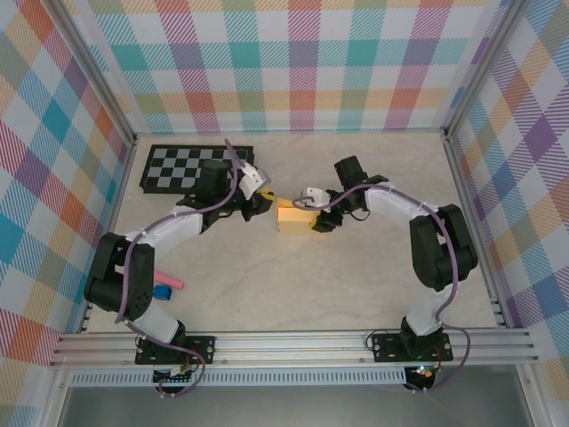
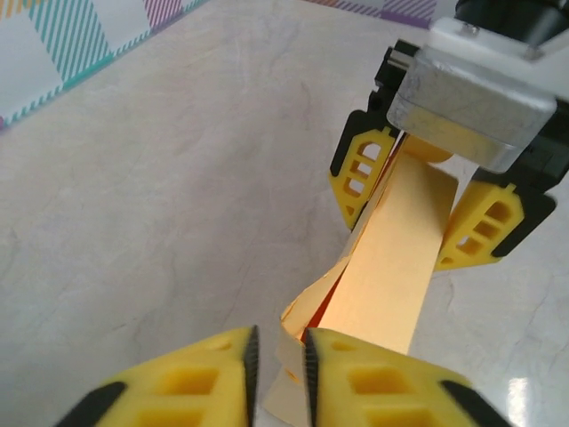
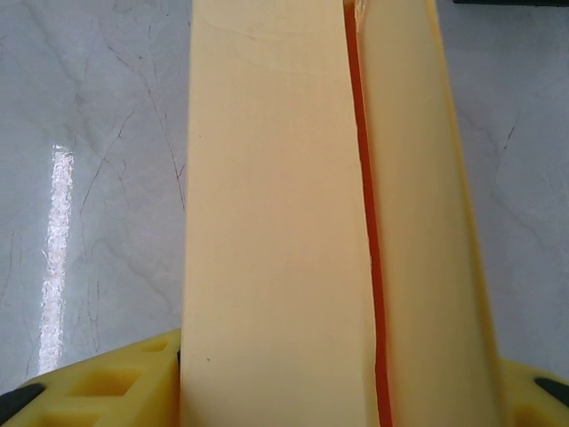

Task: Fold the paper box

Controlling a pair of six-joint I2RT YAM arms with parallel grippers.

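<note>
**Both claws are at the paper box at mid-table**

The left claw (image 2: 277,374) has its 2 yellow fingers (image 2: 196,382) nearly together, with only a thin slit between them. A pale edge of the paper box (image 2: 391,267) sits in that slit, but this claw is not yet pinched on the card. From there a long yellow-orange panel of the box runs away to the right claw (image 2: 418,200). That claw's 2 fingers stand on either side of the panel's far end.

In the right wrist view the box rises between the 2 finger pads (image 3: 107,387) as 2 pale panels side by side, with a thin orange-red line between them.

From above, the box is a small yellow-orange block near the middle of the table (image 1: 356,285), with the left claw at its far left corner and the right claw at its right side. The marbled table top is pale.

A black-and-white checkerboard (image 1: 182,169) lies flat at the far left, behind the left arm. A pink piece (image 1: 169,282) and a blue piece (image 1: 163,292) lie just beside each other near the left arm's base, well apart from the box
</note>
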